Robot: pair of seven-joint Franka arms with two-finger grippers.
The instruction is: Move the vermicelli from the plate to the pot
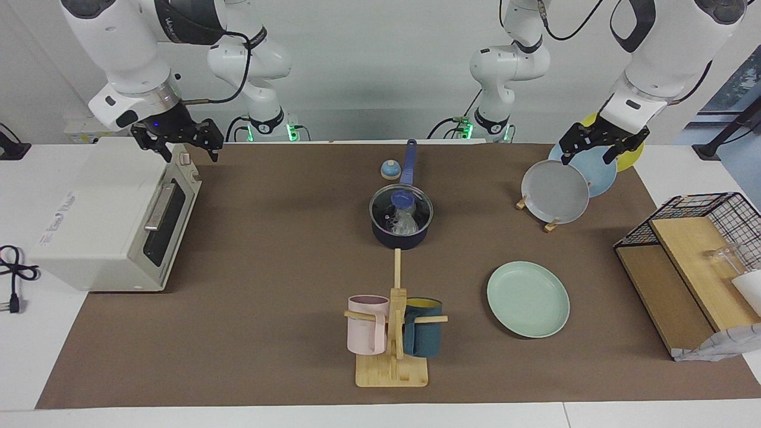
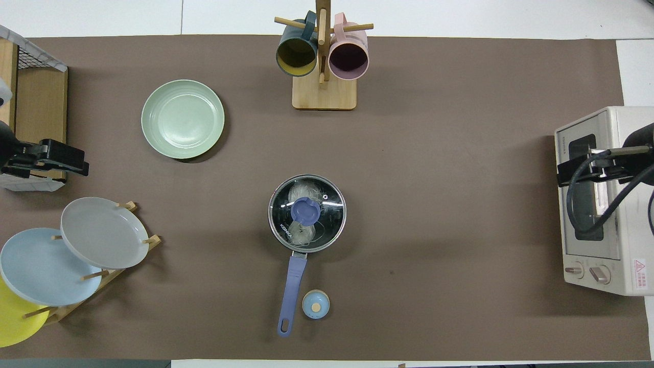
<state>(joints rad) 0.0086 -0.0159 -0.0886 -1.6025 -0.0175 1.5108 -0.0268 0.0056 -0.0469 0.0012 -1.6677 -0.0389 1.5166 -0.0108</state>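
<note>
Nearest the camera, the mug rack stands between you and the lidded pot; the vermicelli already lies in the pot under the glass lid, and the plate, toward the left arm's end, is bare. Going left to right in the facing view, the right gripper waits over the toaster oven with fingers apart, and the left gripper hangs over the plate rack, fingers also apart. Note the risk: any careless descent of the left gripper could knock the racked plates.
</note>
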